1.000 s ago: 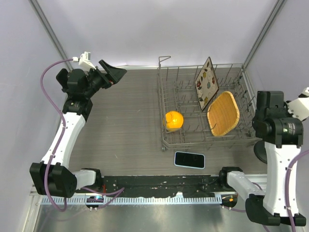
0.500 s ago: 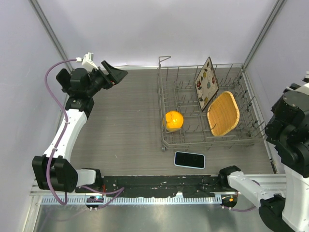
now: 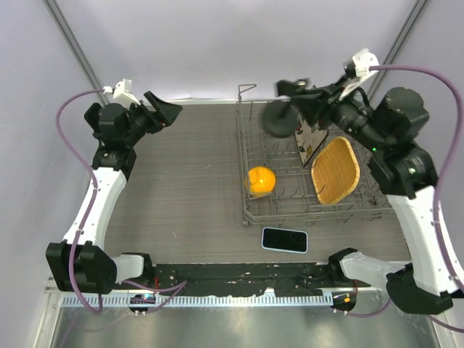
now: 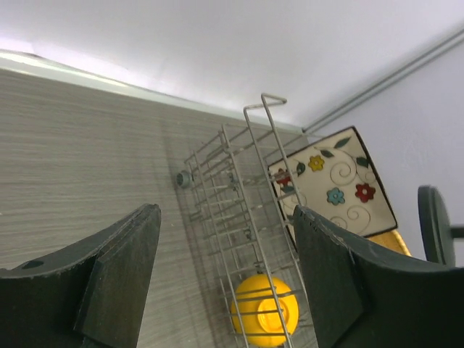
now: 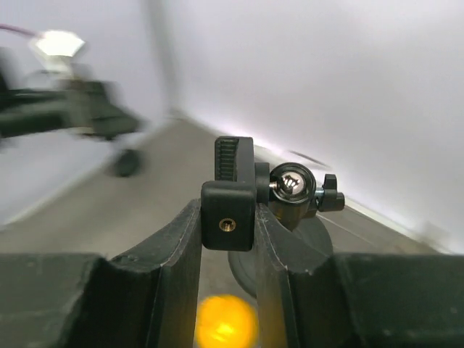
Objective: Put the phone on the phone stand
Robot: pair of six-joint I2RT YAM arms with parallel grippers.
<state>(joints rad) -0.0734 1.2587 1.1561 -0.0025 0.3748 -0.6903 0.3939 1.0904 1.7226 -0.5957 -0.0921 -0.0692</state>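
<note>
While the right gripper has its two fingers closed tight on the ridged clamp head of the phone stand, the stand hangs in the air with nothing under it. The top view shows its round base above the far left part of the dish rack. It does not rest on the table, so there is not yet a standing support to take the phone.

The phone lies flat, screen up, on the table just in front of the rack's near edge, apart from both arms and untouched.

The left gripper is spread wide with nothing between its fingers, raised near the far left corner and well apart from the phone.

Inside the rack sit a yellow-orange cup, a wooden plate and a patterned plate on edge.

By my reading the task is at an early stage. The stand is in hand but must be set upright on bare table, and only then can the phone be picked up and placed on it.
</note>
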